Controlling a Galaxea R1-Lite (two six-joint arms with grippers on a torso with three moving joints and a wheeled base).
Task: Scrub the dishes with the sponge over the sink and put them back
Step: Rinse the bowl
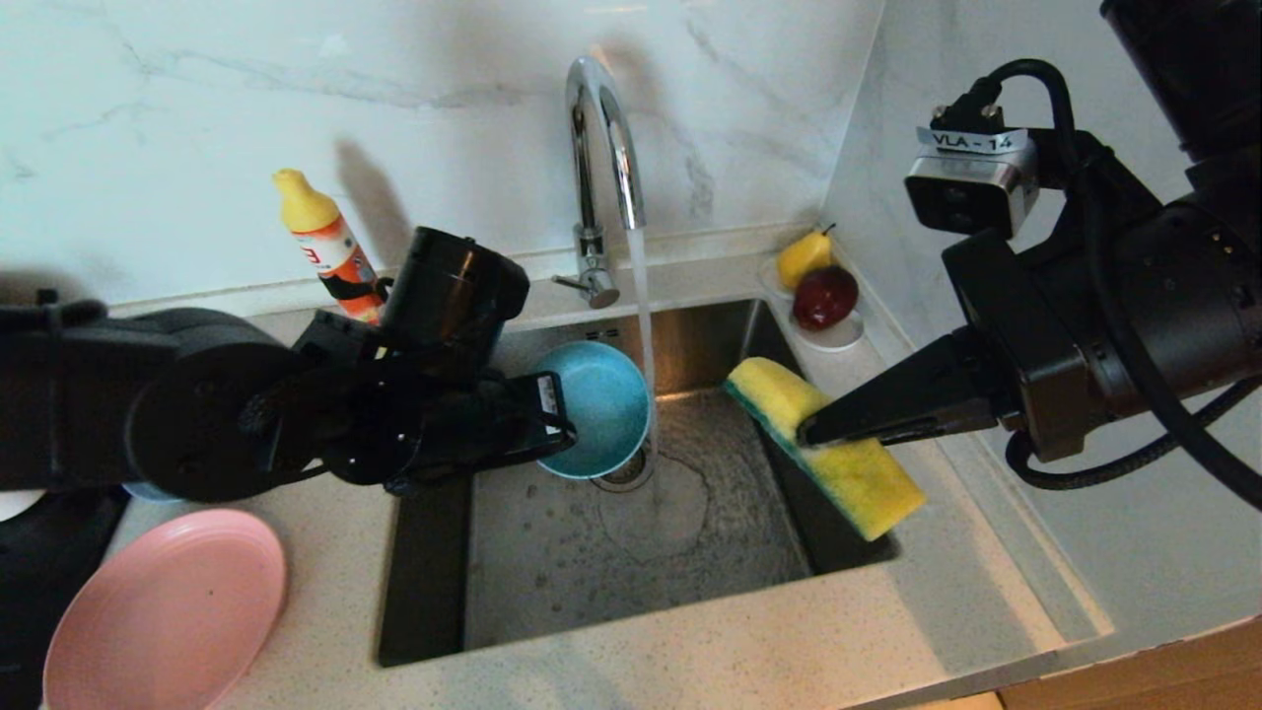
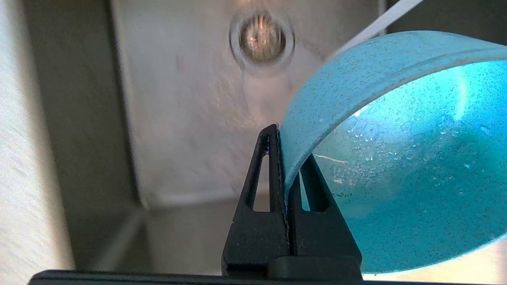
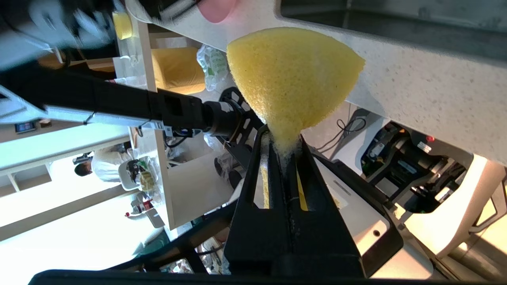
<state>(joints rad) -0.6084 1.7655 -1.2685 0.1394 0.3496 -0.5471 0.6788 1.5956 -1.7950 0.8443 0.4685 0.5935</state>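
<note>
Left pincer (image 1: 570, 426) clamped on bowl (image 1: 601, 406) rim, frame centre; right pincer (image 1: 801, 434) pinching sponge (image 1: 826, 446). Press sponge inside bowl over sink (image 1: 552, 552).

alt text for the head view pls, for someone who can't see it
Over a steel sink with the faucet running, the left tool pinches the rim of a teal bowl beside the stream, while the right tool grips a yellow sponge near the sink's right edge. A pink plate lies on the counter at left.

Teal bowl (image 1: 598, 406) tipped on edge (wet inside) above the steel sink (image 1: 611, 532); yellow sponge (image 1: 823, 444) aloft right; pink plate (image 1: 168, 611) left.
</note>
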